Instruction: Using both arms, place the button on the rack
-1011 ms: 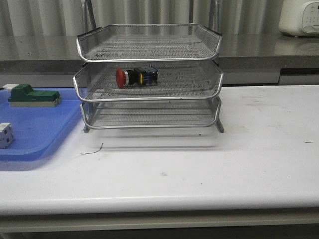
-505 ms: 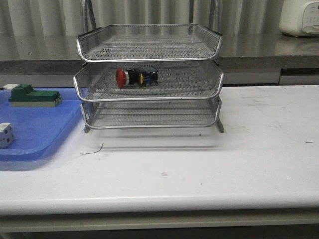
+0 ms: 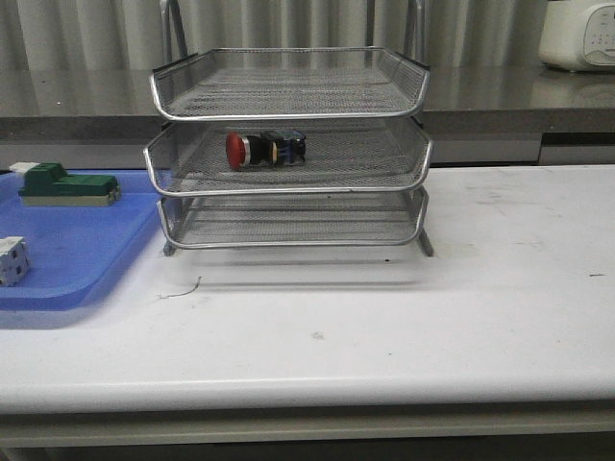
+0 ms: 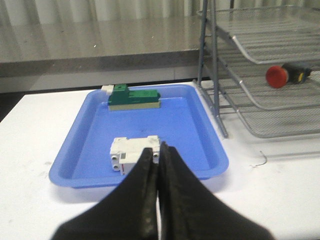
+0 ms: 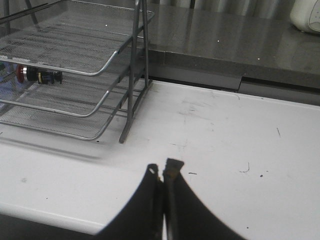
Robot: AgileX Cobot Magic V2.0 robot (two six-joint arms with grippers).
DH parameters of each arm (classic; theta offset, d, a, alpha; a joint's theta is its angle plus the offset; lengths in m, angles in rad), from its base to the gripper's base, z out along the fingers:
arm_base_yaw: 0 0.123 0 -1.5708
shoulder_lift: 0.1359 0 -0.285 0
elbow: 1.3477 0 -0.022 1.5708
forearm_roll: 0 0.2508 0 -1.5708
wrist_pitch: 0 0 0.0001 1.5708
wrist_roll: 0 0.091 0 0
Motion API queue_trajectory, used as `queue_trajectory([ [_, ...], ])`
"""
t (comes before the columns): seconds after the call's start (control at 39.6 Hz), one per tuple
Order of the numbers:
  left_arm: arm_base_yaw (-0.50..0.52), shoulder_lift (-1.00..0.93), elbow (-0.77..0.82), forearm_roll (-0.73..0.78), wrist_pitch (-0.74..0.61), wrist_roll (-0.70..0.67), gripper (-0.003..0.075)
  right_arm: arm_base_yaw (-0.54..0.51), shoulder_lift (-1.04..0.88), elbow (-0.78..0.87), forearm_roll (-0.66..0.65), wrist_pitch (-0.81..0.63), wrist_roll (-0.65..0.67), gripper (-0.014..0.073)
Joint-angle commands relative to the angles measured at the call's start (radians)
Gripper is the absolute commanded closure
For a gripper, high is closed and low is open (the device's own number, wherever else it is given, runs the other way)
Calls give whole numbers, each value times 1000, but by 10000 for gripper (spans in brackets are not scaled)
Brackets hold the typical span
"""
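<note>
The button (image 3: 263, 150), red head to the left, lies on its side on the middle tier of the silver wire rack (image 3: 288, 182). It also shows in the left wrist view (image 4: 286, 74) and the right wrist view (image 5: 37, 75). My left gripper (image 4: 156, 150) is shut and empty, above the table's near edge in front of the blue tray. My right gripper (image 5: 163, 169) is shut and empty over the bare white table, to the right of the rack (image 5: 75, 85). Neither gripper shows in the front view.
A blue plastic tray (image 3: 77, 259) sits left of the rack and holds a green block (image 3: 67, 184) and a white cube (image 3: 12, 260). A thin wire scrap (image 3: 181, 290) lies on the table before the rack. A white appliance (image 3: 579, 34) stands on the back counter.
The front view has shifted very slightly; the button, the rack and the tray's contents stay in the same places.
</note>
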Motion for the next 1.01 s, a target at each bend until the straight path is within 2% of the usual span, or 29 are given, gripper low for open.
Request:
queue_trajectory([
  [0.0, 23, -23, 27, 3, -128, -14, 739, -6, 11, -23, -1, -79, 0, 654],
  [0.1, 24, -23, 70, 3, -166, -14, 739, -6, 11, -23, -1, -79, 0, 654],
  [0.13, 24, -23, 67, 3, -137, -14, 739, -6, 11, -23, -1, -79, 0, 654],
  [0.99, 24, -23, 67, 3, -137, -14, 739, -6, 11, -23, -1, -80, 0, 654],
])
